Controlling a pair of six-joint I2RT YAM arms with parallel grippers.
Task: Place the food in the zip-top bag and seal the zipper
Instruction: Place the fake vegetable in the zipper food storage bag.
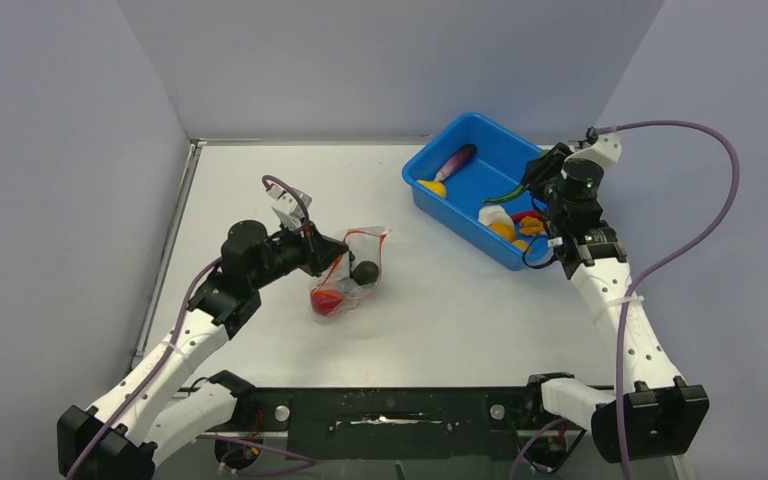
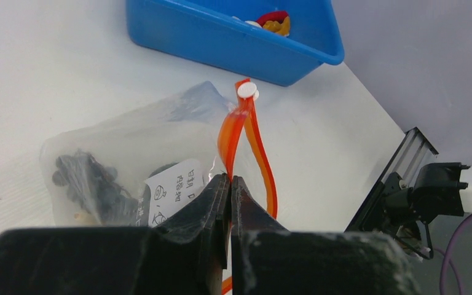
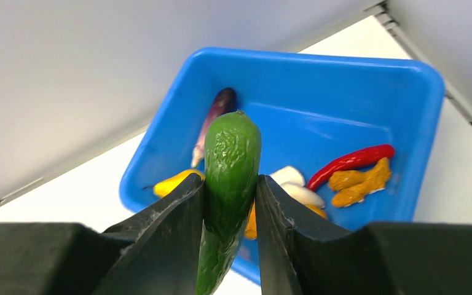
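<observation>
The table [image 1: 460,330] carries the blue tub [image 1: 457,224] at its far right and, well apart to the left, the zip-top bag [image 1: 352,283] held upright by its rim near the middle. A red piece [image 1: 327,300] and a dark round piece [image 1: 365,270] are inside it, and dark grapes [image 2: 86,178] show through the film in the left wrist view. The right gripper [image 3: 230,193] hangs over the tub with its fingers [image 3: 172,221] clamped on a long green vegetable [image 3: 230,153], its thinner end passing down between them. A purple eggplant [image 3: 217,110], a red chilli [image 3: 351,161] and yellow, orange and white pieces [image 3: 362,181] lie in the tub beneath. The left gripper [image 2: 229,184] is pinched tight on the zipper [image 2: 228,132], which stands up from it in a wide loop. The risk I see is the mouth: held at one spot only, the opening looks wide but floppy, so the long vegetable could catch on the strip, shove the light bag along the table or tug it out of the pinch, and a tipped bag might spill what it holds. The smooth vegetable could also pivot between the fingers on the way over
</observation>
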